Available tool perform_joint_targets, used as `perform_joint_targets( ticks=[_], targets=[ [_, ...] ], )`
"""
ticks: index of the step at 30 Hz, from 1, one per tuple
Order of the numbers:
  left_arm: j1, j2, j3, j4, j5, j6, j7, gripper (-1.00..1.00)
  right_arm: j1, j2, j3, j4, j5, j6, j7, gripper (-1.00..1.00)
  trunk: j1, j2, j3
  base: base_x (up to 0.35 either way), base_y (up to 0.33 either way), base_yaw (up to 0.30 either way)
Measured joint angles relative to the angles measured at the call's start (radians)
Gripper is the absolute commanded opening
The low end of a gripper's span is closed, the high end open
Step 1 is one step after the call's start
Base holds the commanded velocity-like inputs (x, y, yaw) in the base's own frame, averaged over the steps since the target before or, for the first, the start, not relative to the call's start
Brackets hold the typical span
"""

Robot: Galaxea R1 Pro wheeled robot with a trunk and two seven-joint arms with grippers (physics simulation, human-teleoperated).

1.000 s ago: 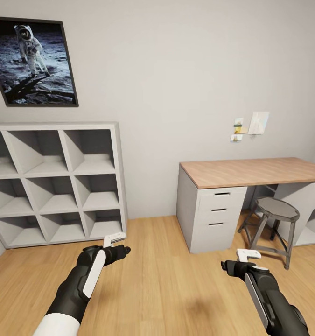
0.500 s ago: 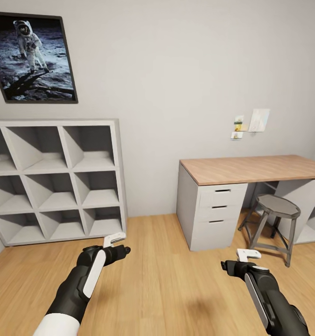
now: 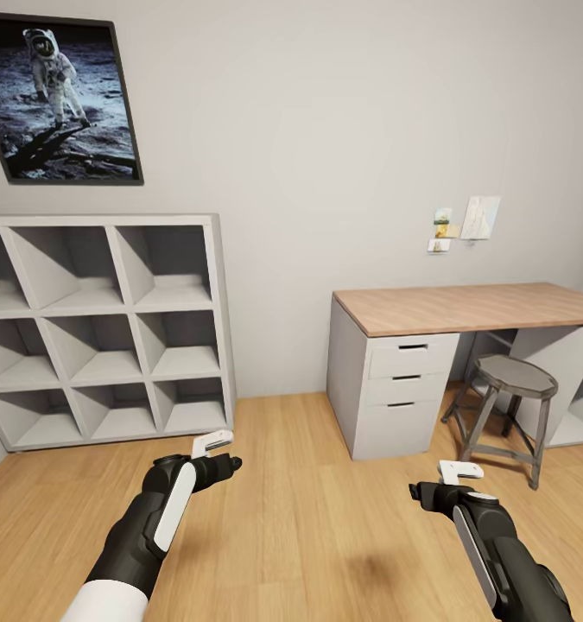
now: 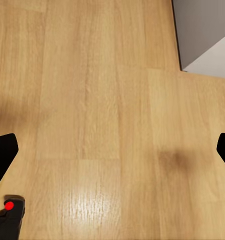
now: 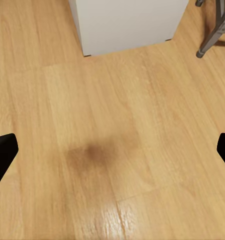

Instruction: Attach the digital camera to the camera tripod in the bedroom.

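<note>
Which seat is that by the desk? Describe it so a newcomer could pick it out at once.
Find the wood-topped white desk against the grey wall. Under its open right part stands a short stool with an octagonal grey seat and splayed dark metal legs. It is the only freestanding, legged piece there, beside the desk's drawer unit.

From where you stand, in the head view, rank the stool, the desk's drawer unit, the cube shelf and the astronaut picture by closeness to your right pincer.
1. Stool, just ahead and right of the right pincer; the drawer unit is nearly as close.
2. Drawer unit, ahead, slightly left, under the desk.
3. Cube shelf, across the floor on the left.
4. Astronaut picture, high on the wall above the shelf.
</note>
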Motion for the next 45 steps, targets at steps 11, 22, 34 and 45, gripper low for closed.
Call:
perform_joint_targets(
  ticks=[11, 22, 34, 45],
  targets=[
    [0.000, 0.000, 0.000, 0.000, 0.000, 0.000, 0.000, 1.00, 0.000, 0.000, 0.000, 0.000, 0.000, -0.001, 0.000, 1.00, 0.042, -0.077, -0.034, 0.000, 0.000, 0.000],
    [0.000, 0.004, 0.003, 0.005, -0.009, 0.000, 0.003, 1.00, 0.000, 0.000, 0.001, 0.001, 0.000, 0.001, 0.002, 1.00, 0.084, -0.154, -0.069, 0.000, 0.000, 0.000],
    [0.000, 0.001, 0.001, 0.004, -0.002, 0.008, 0.315, 1.00, 0.000, -0.002, 0.003, 0.001, 0.008, 0.002, 0.097, 1.00, 0.130, -0.238, -0.107, 0.000, 0.000, 0.000],
    [0.000, 0.003, 0.000, 0.011, -0.002, 0.007, 0.347, 1.00, 0.000, 0.002, 0.008, 0.007, 0.003, 0.001, 0.108, 1.00, 0.173, -0.315, -0.141, 0.000, 0.000, 0.000]
  ],
)
